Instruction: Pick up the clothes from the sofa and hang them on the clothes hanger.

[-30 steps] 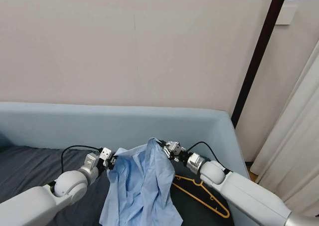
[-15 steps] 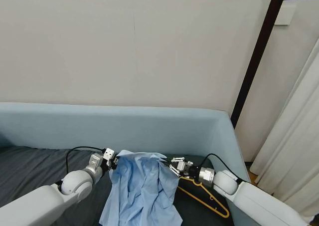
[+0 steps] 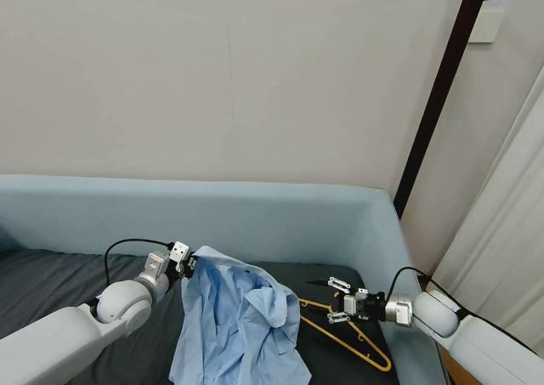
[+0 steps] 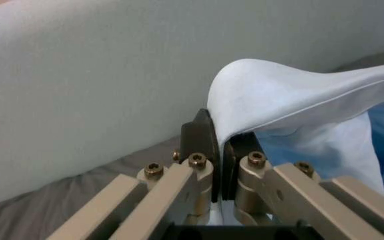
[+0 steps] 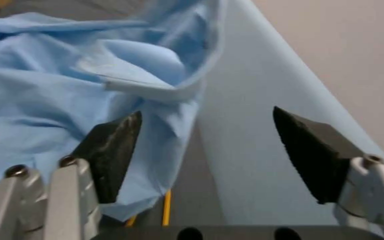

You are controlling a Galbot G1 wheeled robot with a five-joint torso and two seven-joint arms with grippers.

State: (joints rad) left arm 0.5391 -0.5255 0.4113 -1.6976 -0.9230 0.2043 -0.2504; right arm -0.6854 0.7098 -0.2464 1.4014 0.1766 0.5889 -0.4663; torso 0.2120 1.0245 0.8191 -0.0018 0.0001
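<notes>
A light blue shirt [image 3: 238,317] lies bunched on the dark sofa seat [image 3: 51,283], one corner lifted. My left gripper [image 3: 189,263] is shut on that corner, and the left wrist view shows the pale cloth [image 4: 279,95] pinched between the dark fingers [image 4: 202,145]. A yellow wire hanger [image 3: 348,334] lies on the seat to the right of the shirt. Just above the hanger my right gripper [image 3: 334,298] stands open, clear of the cloth. In the right wrist view the shirt [image 5: 52,85] lies beyond its spread fingertips [image 5: 115,150].
The sofa has a pale blue backrest [image 3: 212,211] and a right armrest [image 3: 387,249]. A dark vertical pole [image 3: 433,104] stands at the right against the wall. White curtain [image 3: 510,266] hangs at the far right.
My right gripper has let go of the shirt, opened, and drawn back to the right and down above the hanger. The shirt's right side has dropped onto the seat. The left gripper keeps its hold.
</notes>
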